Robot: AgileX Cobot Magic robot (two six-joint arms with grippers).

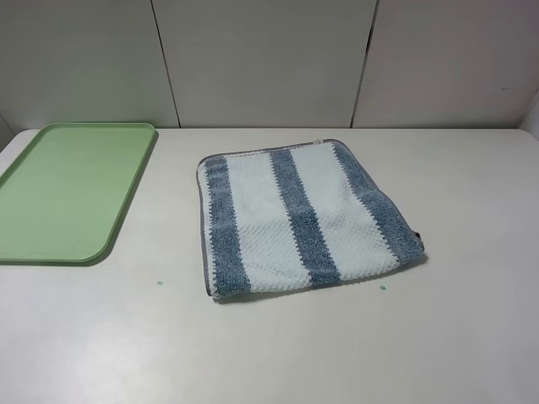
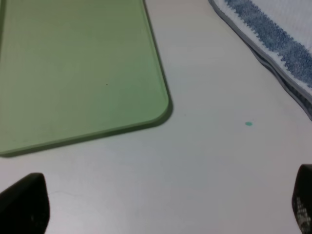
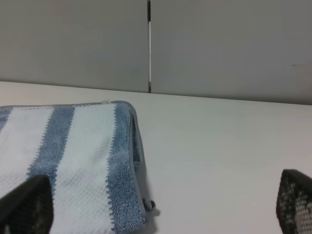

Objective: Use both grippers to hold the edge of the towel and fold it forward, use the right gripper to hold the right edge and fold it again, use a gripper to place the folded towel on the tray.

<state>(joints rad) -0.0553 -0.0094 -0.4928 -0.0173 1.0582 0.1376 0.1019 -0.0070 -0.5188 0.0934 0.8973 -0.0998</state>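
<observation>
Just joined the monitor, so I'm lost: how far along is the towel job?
Early. The towel lies flat on the table, apart from the tray; layered side hems hint it may be doubled already. Left gripper and right gripper are open, holding nothing. Left: folding, then placing on the tray.

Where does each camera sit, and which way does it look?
Exterior high: mounted high, looking down on the white table, blue-and-white striped waffle towel and flat pale-green plastic tray; no robot parts.
Left wrist: on the left arm, low, facing the tray's corner and towel's hem; the open left gripper shows black fingertips.
Right wrist: on the right arm, facing across the towel to the grey wall; the open right gripper shows black fingertips.
Shared: all see the towel; high and left wrist see the tray.
</observation>
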